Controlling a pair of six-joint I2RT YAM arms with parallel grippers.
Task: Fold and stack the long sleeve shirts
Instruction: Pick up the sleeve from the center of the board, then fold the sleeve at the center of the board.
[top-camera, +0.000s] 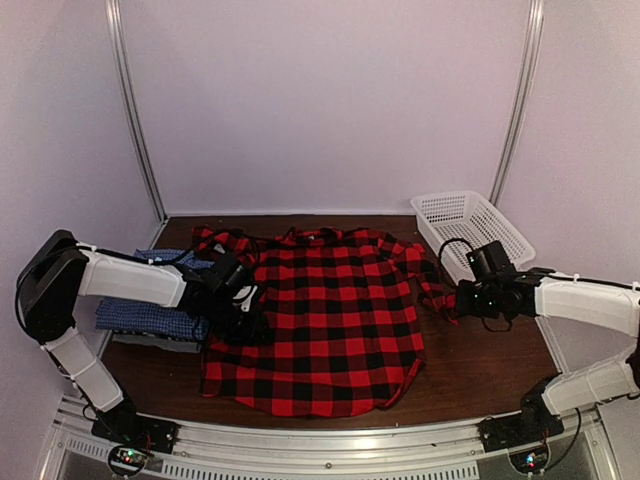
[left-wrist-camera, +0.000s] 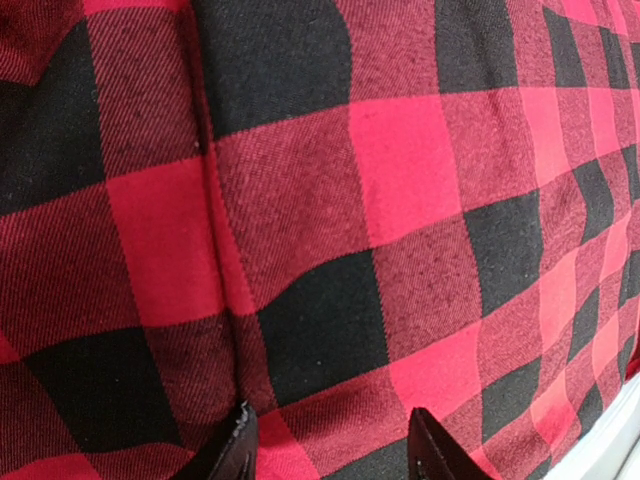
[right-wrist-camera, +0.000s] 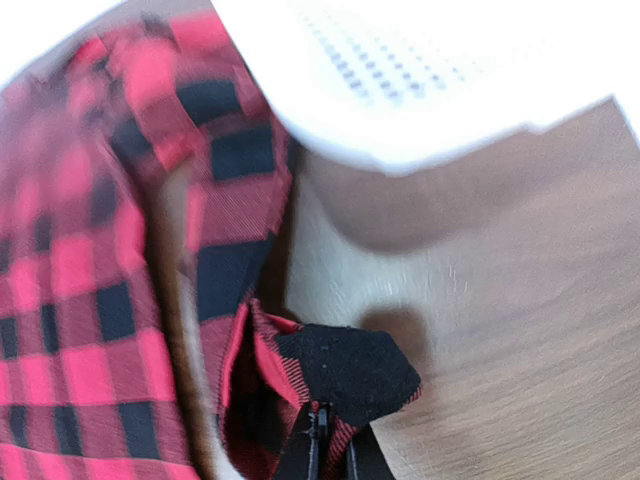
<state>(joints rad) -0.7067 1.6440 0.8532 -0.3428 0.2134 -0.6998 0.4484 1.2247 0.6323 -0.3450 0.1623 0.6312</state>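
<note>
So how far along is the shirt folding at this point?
Done, it seems: a blue checked shirt lies folded on the left. In hand: the red plaid shirt is spread flat, unfolded; the right gripper is shut on its sleeve end, the left gripper open, low over its other side. Left: fold the plaid one and stack it.

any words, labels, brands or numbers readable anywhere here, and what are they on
No readable text in any view.
Red-and-black plaid cloth shirt: check pattern only, no label showing.
White plastic mesh basket: plain; blurred in the right wrist view.
Blue fine-checked cloth shirt: no tag visible.
White arm casings: no legible marking.
</note>
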